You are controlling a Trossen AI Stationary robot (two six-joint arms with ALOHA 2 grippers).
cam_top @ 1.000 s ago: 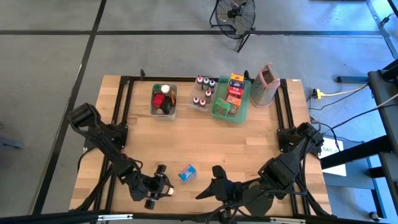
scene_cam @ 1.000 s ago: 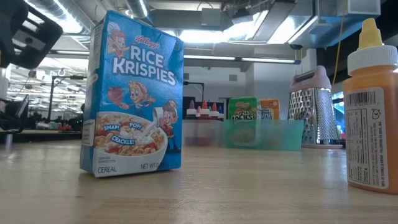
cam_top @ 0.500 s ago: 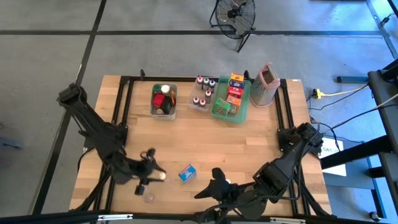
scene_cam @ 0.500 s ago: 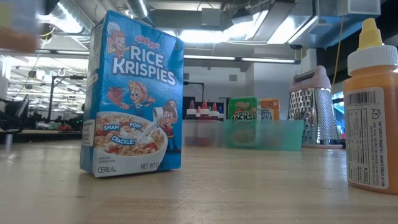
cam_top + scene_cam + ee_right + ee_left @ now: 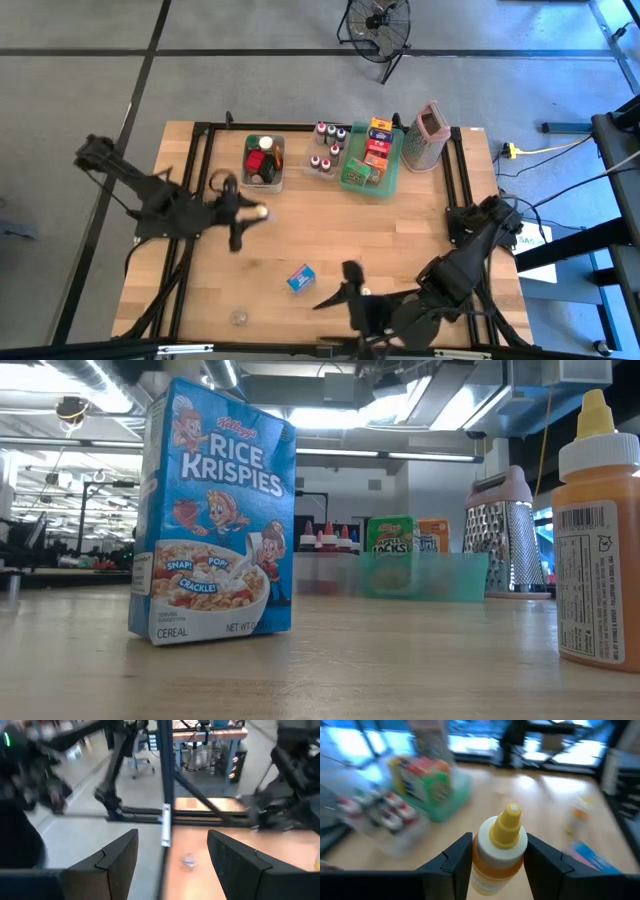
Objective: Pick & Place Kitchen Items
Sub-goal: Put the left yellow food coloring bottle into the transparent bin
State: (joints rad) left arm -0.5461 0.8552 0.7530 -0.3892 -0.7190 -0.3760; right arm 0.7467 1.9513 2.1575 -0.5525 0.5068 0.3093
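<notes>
My left gripper (image 5: pixel 243 212) hangs above the table's left middle, shut on a small orange bottle (image 5: pixel 499 851) with a white collar and yellow nozzle. A second orange bottle (image 5: pixel 598 550) stands on its base near the front edge, beside my open right gripper (image 5: pixel 350 280), which has nothing between its fingers (image 5: pixel 115 860). A blue cereal box (image 5: pixel 300 277) stands upright on the table between the two arms. At the back, one clear bin (image 5: pixel 263 162) holds small jars, another (image 5: pixel 327 148) holds tiny bottles, and a green tray (image 5: pixel 385 185) holds food boxes. My left gripper pinches the bottle's body just below the white collar (image 5: pixel 490 865), one finger on each side. The fingers come from the table's left, slanting slightly down. The bottle is lifted clear of the table, its yellow nozzle (image 5: pixel 509 820) sticking up past the fingertips.
A tall metal box grater (image 5: pixel 430 137) stands right of the green tray. A small clear round thing (image 5: pixel 238 318) lies near the front left edge. Black frame rails (image 5: pixel 200 170) run along the table's left, far and right sides. Bare wood lies mid-table.
My left gripper has risen from the table's near edge and swung toward the far edge and the clear bin, carrying the orange bottle clear of the table. The small clear round thing stays where the gripper was.
</notes>
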